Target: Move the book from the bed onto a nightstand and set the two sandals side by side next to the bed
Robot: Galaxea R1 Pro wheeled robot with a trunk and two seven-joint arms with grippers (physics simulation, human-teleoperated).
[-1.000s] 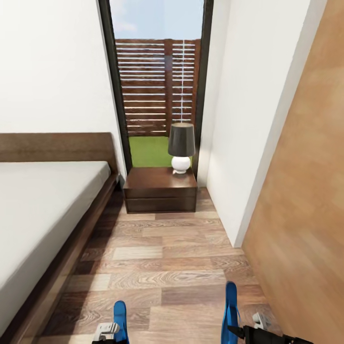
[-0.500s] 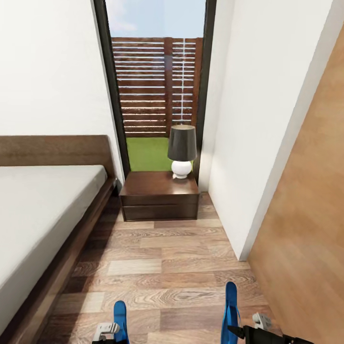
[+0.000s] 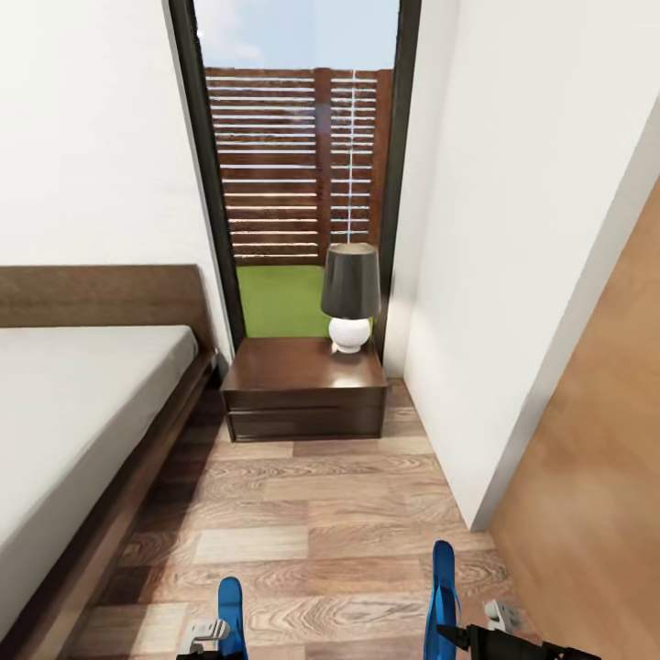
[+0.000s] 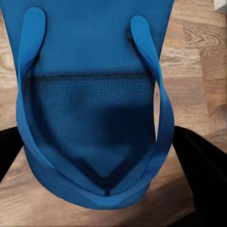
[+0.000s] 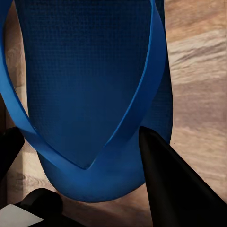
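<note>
I have the rig in the bedroom, facing down the aisle between the bed on my left side and a white wall on my right. The nightstand stands at the aisle's far end, just beside the bed's head, under a tall window; a dark-shaded lamp occupies the right part of its top.

Left tool: closed on one sandal. In the left wrist view the left sandal hangs between the dark fingers, strap side towards the camera, sole lengthwise along the tool.

Right tool: closed on the other sandal. The right sandal sits against a dark finger, likewise lengthwise along the tool.

In the head view both sandals stand blade-up at the lower edge, long axes pointing forward down the aisle, roughly parallel but well apart from each other. The floor beside the bed frame lies ahead and to the left of both tools; the left arm is the nearer to the bed.

Judgement: the coming placement turns on closing the sideways gap between the pair and laying each flat, parallel to the frame. The book is not identifiable on the visible mattress.
</note>
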